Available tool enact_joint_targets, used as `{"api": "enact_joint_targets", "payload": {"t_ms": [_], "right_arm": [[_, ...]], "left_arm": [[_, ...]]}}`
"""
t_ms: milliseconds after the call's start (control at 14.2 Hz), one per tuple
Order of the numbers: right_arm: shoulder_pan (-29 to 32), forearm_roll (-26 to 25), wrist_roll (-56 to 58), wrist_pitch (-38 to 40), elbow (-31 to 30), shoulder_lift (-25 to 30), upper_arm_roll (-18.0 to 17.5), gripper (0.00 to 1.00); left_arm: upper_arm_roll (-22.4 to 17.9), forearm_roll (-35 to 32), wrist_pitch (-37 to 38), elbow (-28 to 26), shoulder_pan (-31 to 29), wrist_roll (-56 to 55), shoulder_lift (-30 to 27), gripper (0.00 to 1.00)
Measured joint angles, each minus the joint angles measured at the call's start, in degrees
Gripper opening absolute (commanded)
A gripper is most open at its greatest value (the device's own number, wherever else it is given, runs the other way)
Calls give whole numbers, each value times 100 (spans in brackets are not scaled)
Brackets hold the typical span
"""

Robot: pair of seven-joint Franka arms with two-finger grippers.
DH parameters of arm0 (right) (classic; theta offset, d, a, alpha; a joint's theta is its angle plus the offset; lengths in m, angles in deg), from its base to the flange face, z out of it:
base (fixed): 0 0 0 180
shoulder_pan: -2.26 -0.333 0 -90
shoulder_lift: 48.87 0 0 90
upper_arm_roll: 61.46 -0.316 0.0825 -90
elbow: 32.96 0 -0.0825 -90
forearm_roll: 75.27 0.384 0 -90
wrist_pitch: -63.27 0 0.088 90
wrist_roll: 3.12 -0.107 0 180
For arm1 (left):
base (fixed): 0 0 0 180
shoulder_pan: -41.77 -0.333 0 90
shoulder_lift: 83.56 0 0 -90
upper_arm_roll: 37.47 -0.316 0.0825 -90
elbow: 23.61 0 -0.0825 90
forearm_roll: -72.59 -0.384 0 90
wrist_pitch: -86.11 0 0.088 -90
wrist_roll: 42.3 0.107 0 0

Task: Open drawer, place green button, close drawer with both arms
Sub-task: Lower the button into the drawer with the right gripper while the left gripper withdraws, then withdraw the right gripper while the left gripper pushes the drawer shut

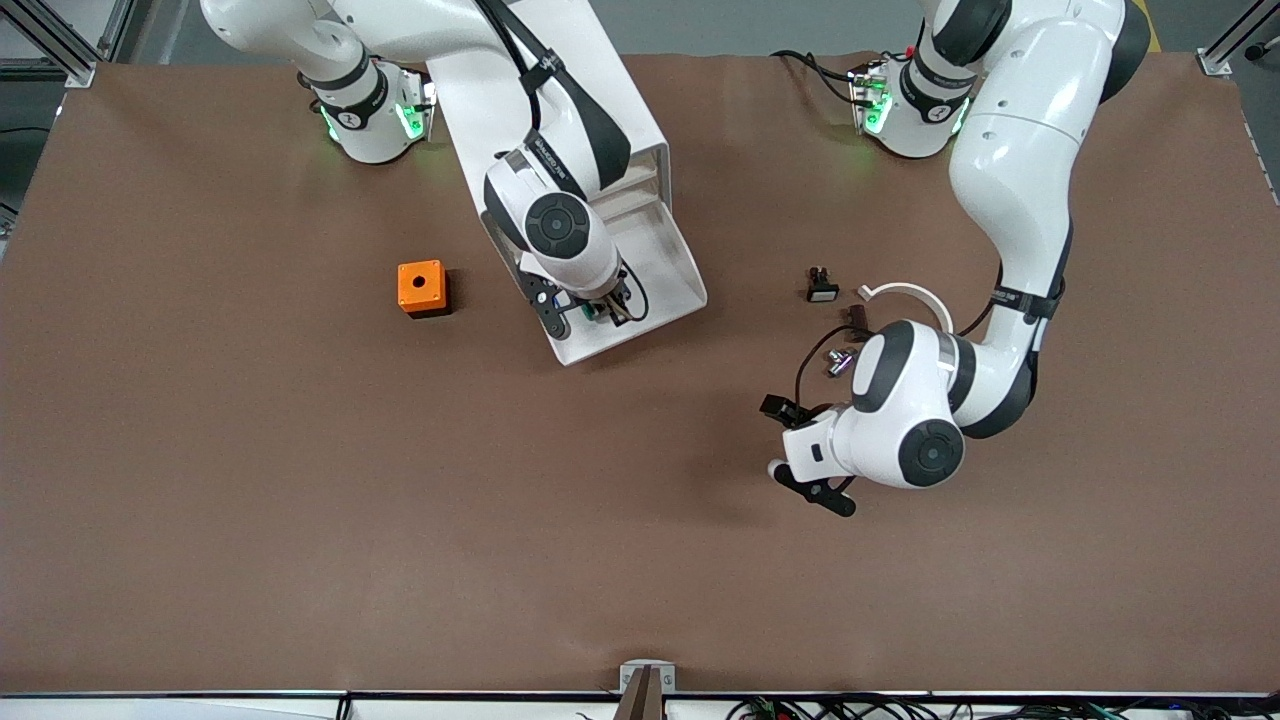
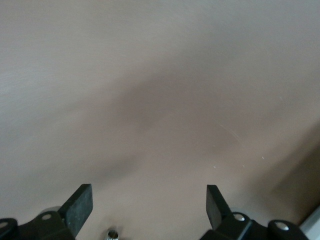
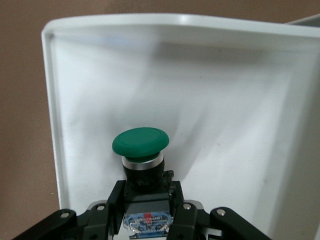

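The drawer (image 1: pixel 688 285) is pulled out of the white cabinet (image 1: pixel 625 100) as a wide white tray; its rim shows in the right wrist view (image 3: pixel 50 100). My right gripper (image 1: pixel 598 310) is over the tray's front part. In the right wrist view it (image 3: pixel 146 194) is shut on the blue-black body of the button (image 3: pixel 140 142), green cap pointing away from the fingers, above the tray floor. My left gripper (image 1: pixel 812 490) is open and empty over bare table toward the left arm's end; its wrist view (image 2: pixel 148 207) shows brown table and a small silver part between the fingers.
An orange cube with a hole (image 1: pixel 421 288) stands beside the drawer toward the right arm's end. A black switch with a white face (image 1: pixel 821 288) and a small silver part (image 1: pixel 840 362) lie by the left arm's forearm.
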Motion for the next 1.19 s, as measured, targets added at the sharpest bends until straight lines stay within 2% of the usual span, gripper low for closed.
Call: {"api": "enact_joint_targets", "payload": {"t_ms": [70,140,491,842,1053,1193], "right_arm": [[-3,0,0,-5,0,-26,0,49],[-4,0,0,-5,0,-35,2,98],[-3,0,0,283,86,-16,19,100],[150,-1,-2,2216,942,427,144,100],[627,-1,6,3445,1546,746,166,100],[1013,-2,94,3991,1826,930,176,100]], "left_arm": [[0,-172,3,-1,51,-465,-87,100],[2,-256,8,-4,90,-965,-146,100],[10,-413,-2,-93,522,-3362,-133,100],[11,-439,-422,-189,953,-4635,-24,100],[17,-440,-695,-204,1179,-5091,88,100],[20,-440,-797,-205,1404,-5447,142,100]]}}
